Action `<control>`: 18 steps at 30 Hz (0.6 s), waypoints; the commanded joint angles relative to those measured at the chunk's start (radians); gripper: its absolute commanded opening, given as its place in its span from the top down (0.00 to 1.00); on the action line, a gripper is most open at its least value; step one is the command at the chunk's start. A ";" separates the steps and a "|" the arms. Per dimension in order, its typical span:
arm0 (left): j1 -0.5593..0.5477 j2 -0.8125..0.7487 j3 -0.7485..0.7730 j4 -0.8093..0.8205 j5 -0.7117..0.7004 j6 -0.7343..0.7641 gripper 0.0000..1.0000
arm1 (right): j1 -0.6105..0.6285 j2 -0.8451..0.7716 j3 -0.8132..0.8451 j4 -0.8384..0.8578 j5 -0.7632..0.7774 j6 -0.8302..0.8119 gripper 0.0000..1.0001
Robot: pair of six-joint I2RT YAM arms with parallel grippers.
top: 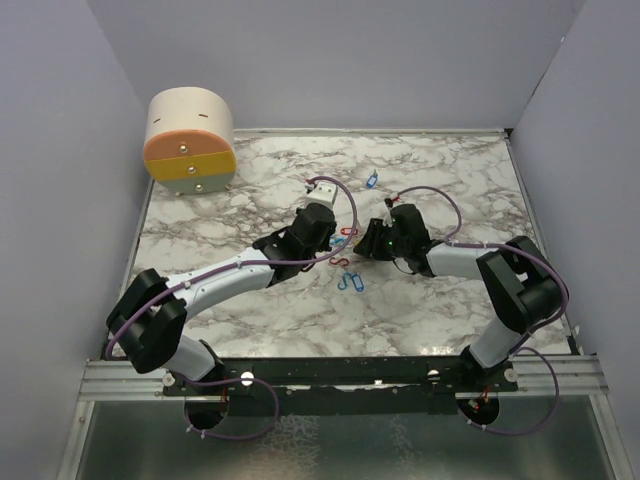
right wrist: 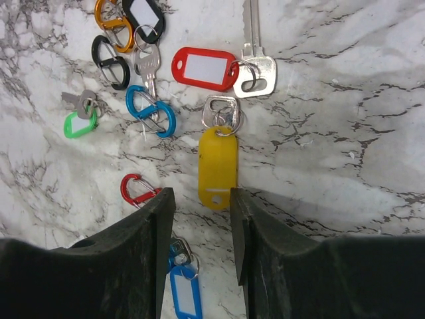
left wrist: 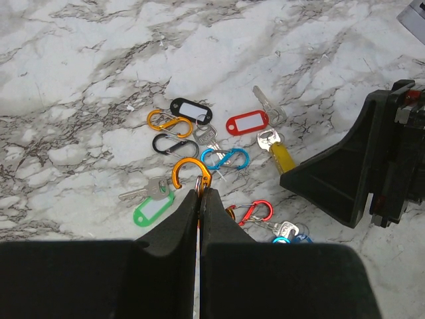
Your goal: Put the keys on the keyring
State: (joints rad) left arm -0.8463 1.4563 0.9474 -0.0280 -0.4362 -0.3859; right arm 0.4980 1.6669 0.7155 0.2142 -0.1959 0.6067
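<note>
Keys [left wrist: 247, 123] scattered mid-table [left wrist: 80, 60] between the two arms. Small flat plastic tags in red, green, blue and black, plus a yellow tag [right wrist: 217, 166], most joined to thin metal blades by fine split rings. Among them, glossy S-shaped clips [right wrist: 150, 111] in orange, black, blue and red.

Left gripper [left wrist: 200, 193] pinched tight, seemingly on the rim of an orange ring [left wrist: 182, 169], the contact itself hidden behind the fingertips. Right gripper [right wrist: 202, 199] parted to a moderate gap, yellow tag's lower end lying between the fingers, nothing clamped.

Probably feather-light, rigid and smooth. Apt to skate on the polished marble or swivel about the split ring when nudged. Best pinched across the tag's long flat edges near the middle, leaving the ring end free for threading. Hard plastic and metal, unlikely to bend or break under a firm squeeze.
</note>
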 commanded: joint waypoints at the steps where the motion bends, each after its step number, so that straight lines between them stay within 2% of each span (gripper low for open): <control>1: 0.001 -0.032 -0.013 0.013 -0.009 0.008 1.00 | -0.005 0.029 -0.021 0.106 -0.024 0.060 0.60; 11: 0.001 -0.027 -0.012 0.015 -0.014 0.012 1.00 | -0.006 0.062 0.017 0.044 0.010 -0.014 0.60; 18: 0.002 -0.019 -0.007 0.017 -0.011 0.014 1.00 | -0.003 -0.041 0.003 0.006 0.125 -0.126 0.60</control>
State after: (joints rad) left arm -0.8463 1.4555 0.9474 -0.0277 -0.4366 -0.3824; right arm 0.4969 1.6920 0.7189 0.2687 -0.1684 0.5701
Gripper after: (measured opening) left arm 0.019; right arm 0.402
